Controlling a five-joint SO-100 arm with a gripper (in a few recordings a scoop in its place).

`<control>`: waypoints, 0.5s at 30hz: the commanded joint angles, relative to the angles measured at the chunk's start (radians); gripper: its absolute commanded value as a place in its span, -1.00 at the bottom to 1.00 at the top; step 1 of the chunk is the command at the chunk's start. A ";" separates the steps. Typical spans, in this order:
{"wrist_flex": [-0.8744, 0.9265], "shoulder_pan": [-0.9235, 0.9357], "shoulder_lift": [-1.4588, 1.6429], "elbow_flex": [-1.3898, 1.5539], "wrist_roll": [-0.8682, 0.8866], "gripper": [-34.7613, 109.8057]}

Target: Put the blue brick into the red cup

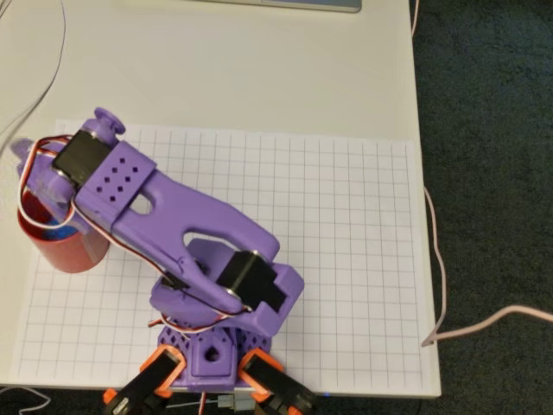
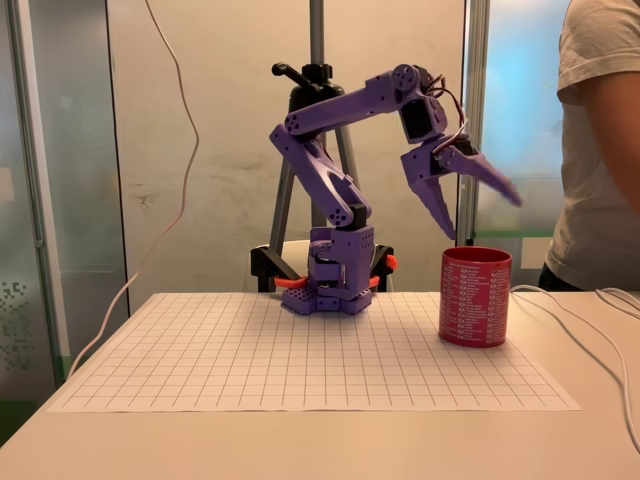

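The red cup (image 2: 475, 297) stands on the grid mat to the right of the arm's base in the fixed view. In the overhead view the red cup (image 1: 69, 251) is at the mat's left edge, partly covered by the purple wrist. A small patch of bright blue, the blue brick (image 1: 59, 232), shows inside the cup's rim just under the wrist. My gripper (image 2: 485, 218) hangs directly above the cup, open, with one finger pointing down and the other spread out to the right. Nothing is between the fingers.
The white grid mat (image 1: 346, 259) covers most of the table. The arm's base (image 1: 212, 346) is clamped at the far edge. A person (image 2: 600, 150) stands close to the cup's side. Cables (image 2: 590, 320) trail across the table there, and a tripod (image 2: 318, 120) stands behind.
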 commanded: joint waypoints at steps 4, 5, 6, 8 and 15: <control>0.006 -0.014 0.029 0.012 -0.005 0.26; 0.006 -0.014 0.032 0.012 -0.006 0.26; 0.006 -0.012 0.032 0.012 -0.008 0.26; 0.008 -0.005 0.034 0.012 -0.015 0.25; -0.026 0.078 0.025 0.025 -0.038 -0.52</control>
